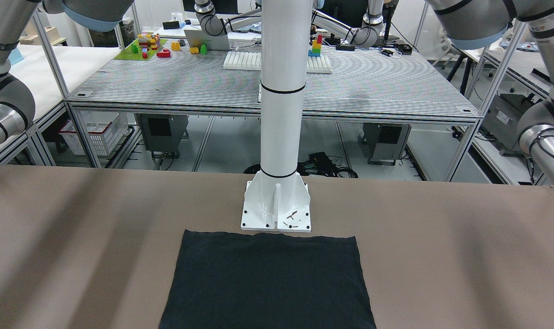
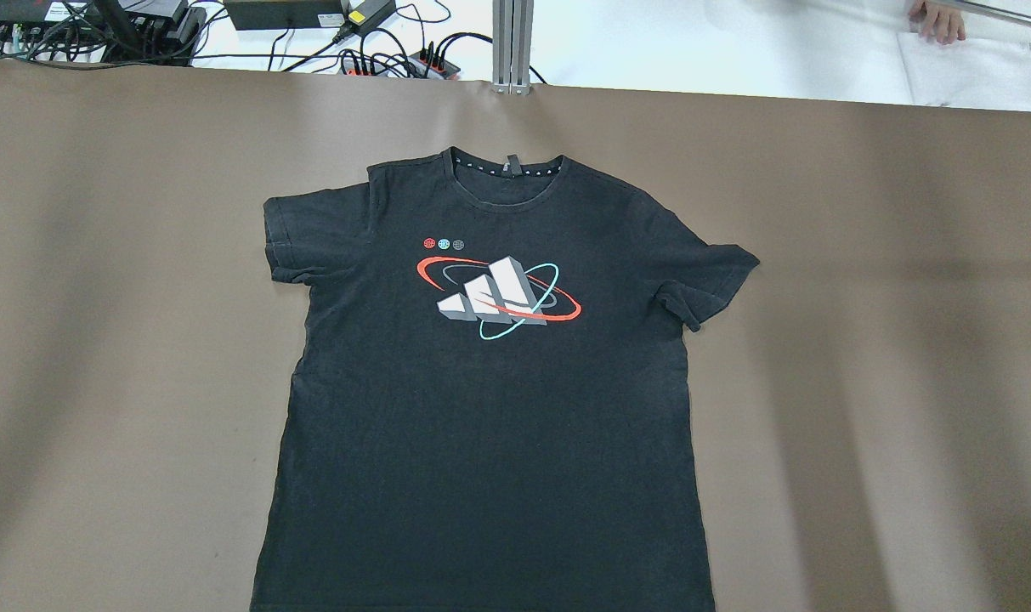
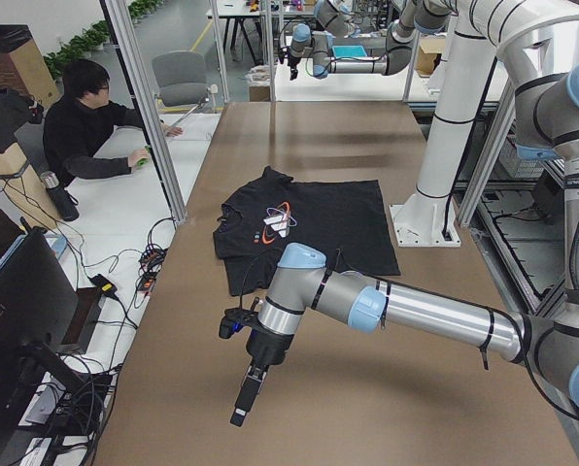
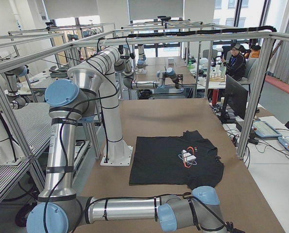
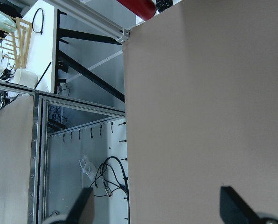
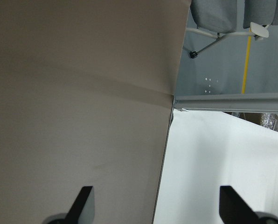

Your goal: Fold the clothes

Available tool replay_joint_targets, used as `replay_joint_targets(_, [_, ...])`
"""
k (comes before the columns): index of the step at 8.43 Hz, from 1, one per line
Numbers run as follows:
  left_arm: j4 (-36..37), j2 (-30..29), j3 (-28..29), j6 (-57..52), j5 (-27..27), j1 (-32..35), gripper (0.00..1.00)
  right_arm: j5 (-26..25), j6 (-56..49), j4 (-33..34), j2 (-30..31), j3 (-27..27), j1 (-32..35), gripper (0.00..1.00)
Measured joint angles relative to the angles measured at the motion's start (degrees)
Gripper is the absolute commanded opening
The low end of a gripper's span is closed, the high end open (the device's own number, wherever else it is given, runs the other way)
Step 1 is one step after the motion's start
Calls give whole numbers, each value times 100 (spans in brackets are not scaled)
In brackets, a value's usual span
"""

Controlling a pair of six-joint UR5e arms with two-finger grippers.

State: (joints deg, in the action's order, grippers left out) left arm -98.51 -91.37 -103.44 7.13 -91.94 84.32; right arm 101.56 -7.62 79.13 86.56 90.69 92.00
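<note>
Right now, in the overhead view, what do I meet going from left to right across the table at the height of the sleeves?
Bare brown table → short sleeve of the black T-shirt → printed logo on its chest → other short sleeve → bare brown table again.

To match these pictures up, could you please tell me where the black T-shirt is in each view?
Front-facing: T-shirt bottom centre.
Overhead: centre, collar up.
Left: centre.
Right: centre.
Left wrist: absent.
Right wrist: absent.
Landmark: white post base beside hem.
</note>
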Motion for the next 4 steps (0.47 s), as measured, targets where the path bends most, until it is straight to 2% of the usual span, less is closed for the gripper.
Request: replay_joint_targets(4, [-452, 70, 308, 10, 16, 8, 95, 192, 14, -3, 28, 107, 15, 94])
